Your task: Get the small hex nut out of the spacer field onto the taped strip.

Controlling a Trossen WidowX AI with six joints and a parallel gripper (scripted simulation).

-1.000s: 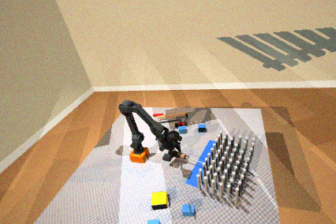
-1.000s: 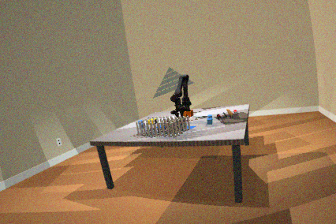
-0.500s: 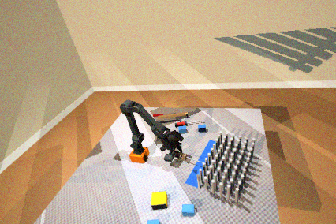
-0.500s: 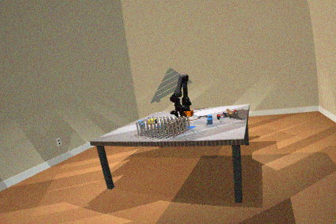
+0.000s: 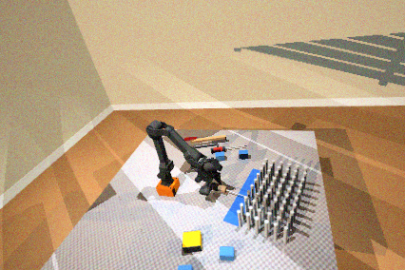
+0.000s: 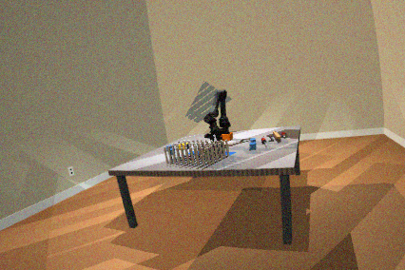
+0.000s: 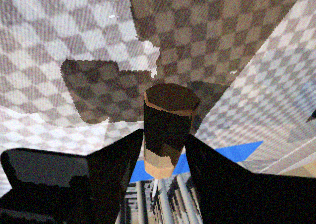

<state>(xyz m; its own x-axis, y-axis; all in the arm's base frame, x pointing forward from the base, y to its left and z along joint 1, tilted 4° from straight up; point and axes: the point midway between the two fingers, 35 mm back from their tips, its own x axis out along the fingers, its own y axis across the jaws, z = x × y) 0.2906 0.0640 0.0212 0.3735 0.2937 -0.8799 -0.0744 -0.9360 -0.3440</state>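
My gripper (image 5: 218, 189) (image 7: 164, 135) is shut on the wooden handle (image 5: 222, 189) (image 7: 161, 167) of a tool with a thin metal shaft (image 5: 236, 194) (image 7: 155, 189). The shaft points over the blue taped strip (image 5: 232, 216) (image 7: 244, 150) toward the near edge of the spacer field. The metal spacers (image 5: 276, 197) (image 6: 196, 154) (image 7: 166, 202) stand upright in rows beyond the strip. Whether the shaft's tip is between the spacers I cannot tell. The hex nut cannot be made out in any view.
Other tools, one with a wooden handle (image 5: 215, 139) and one with a red handle (image 5: 218, 149), lie at the back of the table. Blue blocks (image 5: 243, 154) (image 5: 220, 156) lie near them. A yellow block (image 5: 192, 241) and another blue block (image 5: 226, 253) lie at the front.
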